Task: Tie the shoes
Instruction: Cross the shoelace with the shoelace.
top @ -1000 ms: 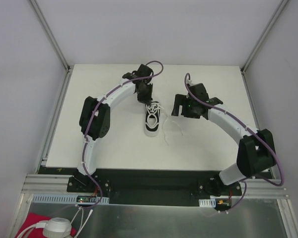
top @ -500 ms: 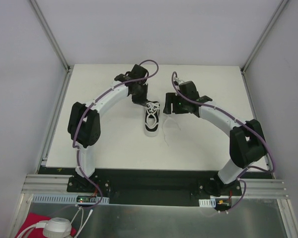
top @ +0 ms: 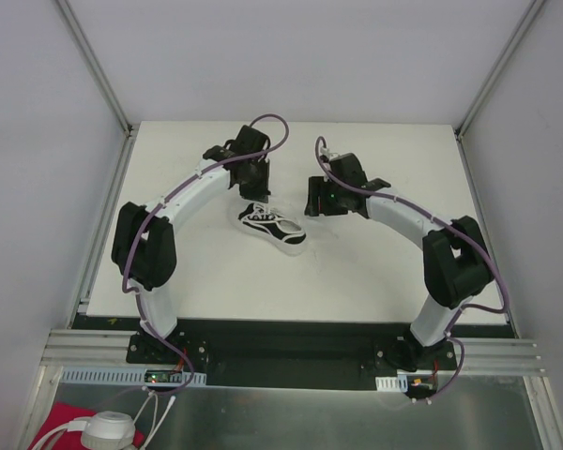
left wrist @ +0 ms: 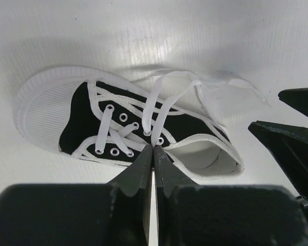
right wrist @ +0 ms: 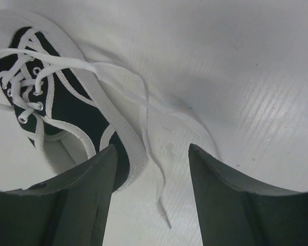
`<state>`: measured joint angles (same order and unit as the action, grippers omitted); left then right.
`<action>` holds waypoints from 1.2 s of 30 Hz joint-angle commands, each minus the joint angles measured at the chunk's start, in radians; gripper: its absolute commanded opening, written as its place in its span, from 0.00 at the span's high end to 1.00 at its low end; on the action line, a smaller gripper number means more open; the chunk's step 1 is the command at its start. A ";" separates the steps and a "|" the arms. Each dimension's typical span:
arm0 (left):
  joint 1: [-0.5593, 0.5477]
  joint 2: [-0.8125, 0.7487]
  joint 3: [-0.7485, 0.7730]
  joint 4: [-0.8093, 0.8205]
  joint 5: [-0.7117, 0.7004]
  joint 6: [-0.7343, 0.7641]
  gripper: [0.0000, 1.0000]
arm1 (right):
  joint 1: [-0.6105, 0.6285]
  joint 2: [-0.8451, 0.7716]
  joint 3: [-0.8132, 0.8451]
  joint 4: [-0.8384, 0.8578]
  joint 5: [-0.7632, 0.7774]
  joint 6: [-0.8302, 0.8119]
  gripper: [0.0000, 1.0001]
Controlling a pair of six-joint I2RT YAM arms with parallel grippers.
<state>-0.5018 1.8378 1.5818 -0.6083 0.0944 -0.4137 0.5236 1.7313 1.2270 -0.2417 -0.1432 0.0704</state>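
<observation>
Left gripper (left wrist: 153, 152): jaws fully closed, tips meeting at the bottom centre of its wrist view, just where two strands of the laces (left wrist: 155, 105) run down from the upper eyelets. I read it as nipping a strand there, though the pinch point itself is hidden by the fingertips. Right gripper (right wrist: 151, 177): jaws partly apart, nothing between them but bare table and one loose lace tail, which lies flat and ungripped; its left finger sits just beside the heel. Shoe (top: 272, 225): centre of the overhead view, flat on its sole on the white table (top: 375, 272), lying diagonally with one end toward the upper left and the other toward the lower right, between the two grippers. Toe cap is at the left of the left wrist view, the open collar at the right. Laces are threaded through the eyelets but untied, with free ends trailing on the table beyond the collar; no knot or loop visible. Step in hand, as I judge it: securing one lace strand per gripper, with the left done and the right not yet. Next move calls for lowering the right jaws astride the loose tail and closing on it alone, clear of the heel, so the strands can then be crossed. Risk: thin flat lace slipping from the pads.
</observation>
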 commanded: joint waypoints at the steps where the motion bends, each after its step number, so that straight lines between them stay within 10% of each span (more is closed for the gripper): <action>1: 0.014 -0.035 0.001 0.035 0.010 -0.036 1.00 | 0.021 -0.027 -0.043 -0.022 0.040 0.051 0.39; 25: 0.013 0.008 0.055 0.038 0.074 -0.042 0.98 | 0.009 0.214 0.118 -0.180 0.218 -0.119 0.44; 28: 0.014 0.006 0.055 0.036 0.076 -0.043 0.98 | 0.009 0.228 0.114 -0.177 0.221 -0.118 0.56; 31: 0.013 -0.005 0.041 0.038 0.073 -0.053 0.92 | 0.009 0.240 0.121 -0.179 0.218 -0.113 0.99; 36: 0.020 -0.025 0.006 0.038 0.085 -0.074 0.74 | 0.009 0.240 0.137 -0.176 0.209 -0.113 0.99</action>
<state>-0.4953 1.8477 1.5906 -0.5823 0.1562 -0.4568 0.5278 1.9610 1.3384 -0.4015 0.0715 -0.0418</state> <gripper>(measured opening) 0.166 0.016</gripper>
